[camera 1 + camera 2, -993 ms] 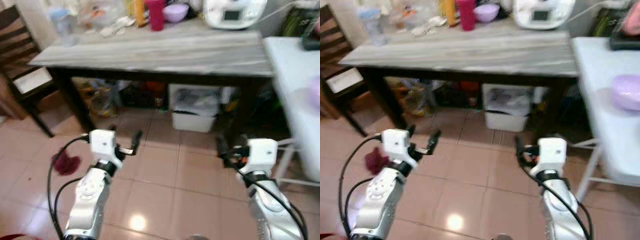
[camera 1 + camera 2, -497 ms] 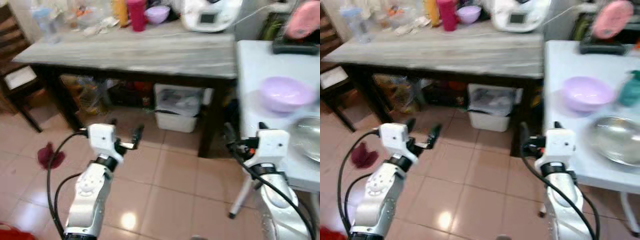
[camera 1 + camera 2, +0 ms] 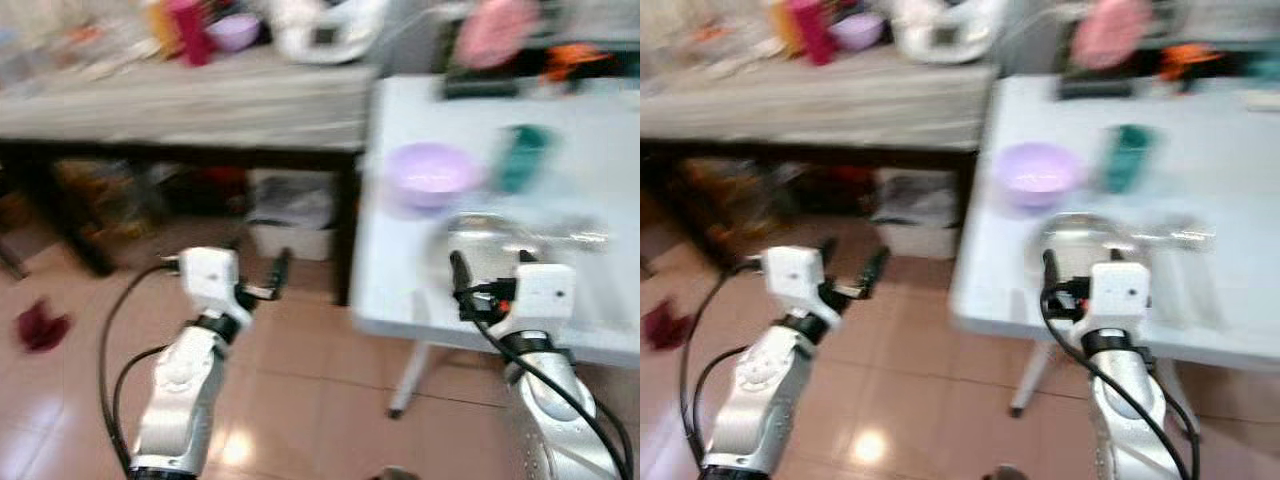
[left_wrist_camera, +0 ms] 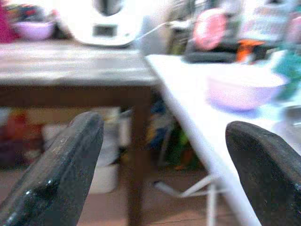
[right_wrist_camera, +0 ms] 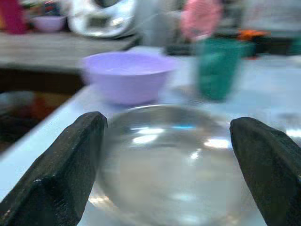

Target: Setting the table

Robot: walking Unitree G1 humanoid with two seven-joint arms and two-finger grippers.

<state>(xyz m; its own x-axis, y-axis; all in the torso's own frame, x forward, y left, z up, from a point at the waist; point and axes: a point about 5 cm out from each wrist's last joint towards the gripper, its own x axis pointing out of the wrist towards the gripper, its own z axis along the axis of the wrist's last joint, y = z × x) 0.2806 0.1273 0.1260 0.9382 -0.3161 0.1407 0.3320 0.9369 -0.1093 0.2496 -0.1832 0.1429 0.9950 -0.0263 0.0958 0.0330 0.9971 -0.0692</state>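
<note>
- We hold our right gripper (image 5: 164,155) with fingers spread wide and empty, at the near edge of the white table (image 3: 1230,200), pointing at the steel bowl (image 5: 174,155).
- Our left gripper (image 4: 160,165) is also wide open and holds nothing, out over the tiled floor (image 3: 310,400) beside the table.
- The lilac bowl (image 3: 1038,170) and green cup (image 3: 1127,155) stand just behind the steel bowl, all near one another.
- The head views are blurred, so we judge our aim is unsettled: reaching now could nudge the steel bowl into the lilac one or tip the cup.
- The steel rim looks slick and could slip from our fingers.
</note>
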